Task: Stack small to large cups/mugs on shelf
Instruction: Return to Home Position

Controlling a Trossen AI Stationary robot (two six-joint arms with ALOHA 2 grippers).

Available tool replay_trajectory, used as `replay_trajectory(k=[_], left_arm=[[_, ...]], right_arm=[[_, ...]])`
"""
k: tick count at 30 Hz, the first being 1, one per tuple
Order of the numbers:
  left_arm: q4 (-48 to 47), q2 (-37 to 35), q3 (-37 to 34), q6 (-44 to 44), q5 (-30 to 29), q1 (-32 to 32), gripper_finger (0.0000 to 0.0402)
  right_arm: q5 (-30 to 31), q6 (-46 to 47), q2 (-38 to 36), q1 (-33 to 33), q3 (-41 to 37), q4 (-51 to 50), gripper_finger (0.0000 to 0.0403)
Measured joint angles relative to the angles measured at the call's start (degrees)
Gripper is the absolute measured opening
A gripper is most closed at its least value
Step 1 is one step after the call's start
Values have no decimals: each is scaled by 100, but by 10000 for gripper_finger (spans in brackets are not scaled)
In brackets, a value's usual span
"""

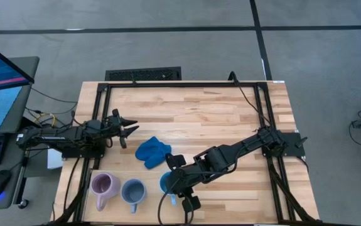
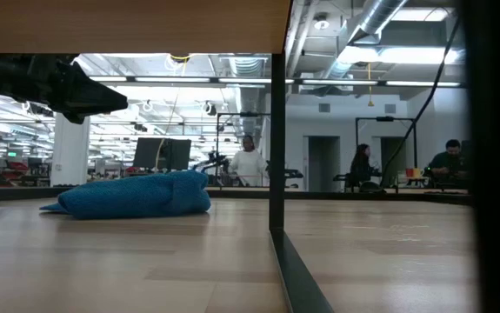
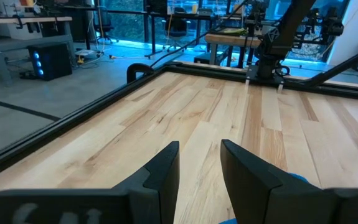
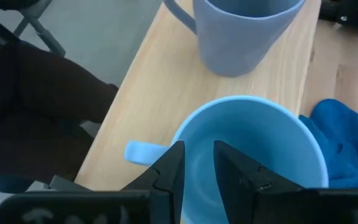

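Observation:
Three mugs stand upright in a row on the pale shelf panel [image 1: 243,202] along the table's near edge: lilac [image 1: 103,185], grey-blue [image 1: 133,190] and light blue [image 1: 165,182]. My right gripper [image 1: 176,182] hangs over the light blue mug [image 4: 272,143] with a narrow gap between its fingers [image 4: 198,149]. It is at the rim beside the handle [image 4: 136,151]. The grey-blue mug [image 4: 241,31] stands just left of it. My left gripper [image 1: 129,129] waits above the table's left side, narrowly open [image 3: 200,155] and empty. My right gripper comes at the light blue mug from above, pointing down. Its fingertips [image 4: 177,155] are at the rim next to the handle. I cannot tell whether they touch the wall. The mug stands upright on the shelf panel [image 4: 160,81].
A royal-blue cloth lump [image 1: 152,152] lies on the plank tabletop just beyond the mugs and also shows in the low view [image 2: 136,196]. A black frame runs round the table [image 1: 180,83]. A dark post [image 2: 277,130] stands in the low view. People sit in the room behind.

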Motion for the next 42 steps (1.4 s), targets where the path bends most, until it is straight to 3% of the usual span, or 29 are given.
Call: replay_trajectory(k=[27, 38, 42], left_arm=[[-2, -2, 0, 2, 7, 0, 108], [-44, -4, 31, -4, 7, 0, 108], [-46, -4, 35, -5, 6, 0, 108]], right_arm=[[628, -115, -81, -159, 157, -225, 107], [1633, -730, -921, -196, 151, -680, 107], [1649, -1006, -1142, -315, 147, -1000, 107]])
